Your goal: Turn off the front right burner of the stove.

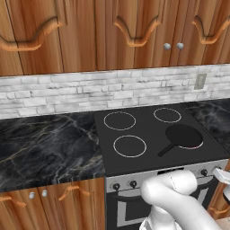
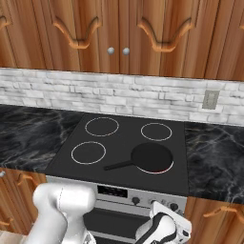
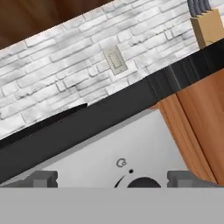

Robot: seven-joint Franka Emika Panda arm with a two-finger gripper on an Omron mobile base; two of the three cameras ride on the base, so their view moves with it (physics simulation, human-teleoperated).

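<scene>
Front right burner (image 2: 153,169) under the frying pan (image 2: 151,157), gripper (image 3: 112,179) spread at the stove's knob panel.

The burner's pinkish rim peeks from beneath the pan on the stove (image 2: 121,143) glass, nearest the right counter (image 2: 214,157). Below it, on the steel front panel (image 3: 127,148), a dark knob (image 3: 143,183) sits between the wide-apart fingertips (image 3: 43,178), not touching them.

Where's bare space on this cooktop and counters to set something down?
Bare: black marble counter left of the black glass stove, the counter strip on its right, three white-outlined rings. Crowded: front right burner under the black frying pan.
</scene>
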